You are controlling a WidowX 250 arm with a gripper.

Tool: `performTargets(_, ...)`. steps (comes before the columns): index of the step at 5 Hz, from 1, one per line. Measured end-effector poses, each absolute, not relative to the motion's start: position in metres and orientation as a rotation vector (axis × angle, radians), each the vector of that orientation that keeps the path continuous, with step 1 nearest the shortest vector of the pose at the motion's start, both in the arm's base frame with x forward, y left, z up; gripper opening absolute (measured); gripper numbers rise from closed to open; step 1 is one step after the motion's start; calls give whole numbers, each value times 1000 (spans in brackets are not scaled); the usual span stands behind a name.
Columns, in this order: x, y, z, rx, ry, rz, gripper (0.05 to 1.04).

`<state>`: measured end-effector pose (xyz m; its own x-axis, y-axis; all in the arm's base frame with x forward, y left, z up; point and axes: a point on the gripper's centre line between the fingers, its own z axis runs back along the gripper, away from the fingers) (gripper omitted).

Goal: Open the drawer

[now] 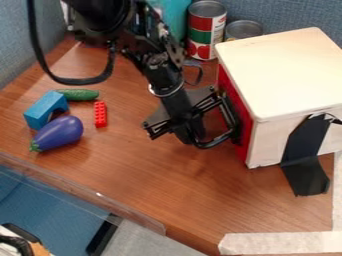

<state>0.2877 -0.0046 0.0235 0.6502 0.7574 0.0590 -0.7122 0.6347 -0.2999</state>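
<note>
When looking for the gripper (197, 131), can find it hanging down just beside the red front of the drawer (226, 80) — can't tell whether clenched or released. Can place the drawer in the pale-topped box (287, 65), toward the right of the table (133, 185). Can see black tape (305, 145) running down the box's side onto the table, and white tape (287, 243) toward the near right corner. Toward the far edge, can spot a tall can (200, 32) and a shorter can (242, 30). Near the left edge — can make out a blue block (45, 105), an eggplant (59, 134), a cucumber (78, 94) and a red brick (100, 114).
</note>
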Motion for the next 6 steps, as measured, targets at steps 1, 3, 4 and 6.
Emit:
performTargets(1,274,1,25,-264,-179,852,141)
performTargets(3,249,21,31,-250,-187,858,136)
performTargets(4,241,29,30,-246,-159,856,136)
performTargets(6,234,36,29,-233,-84,817,136)
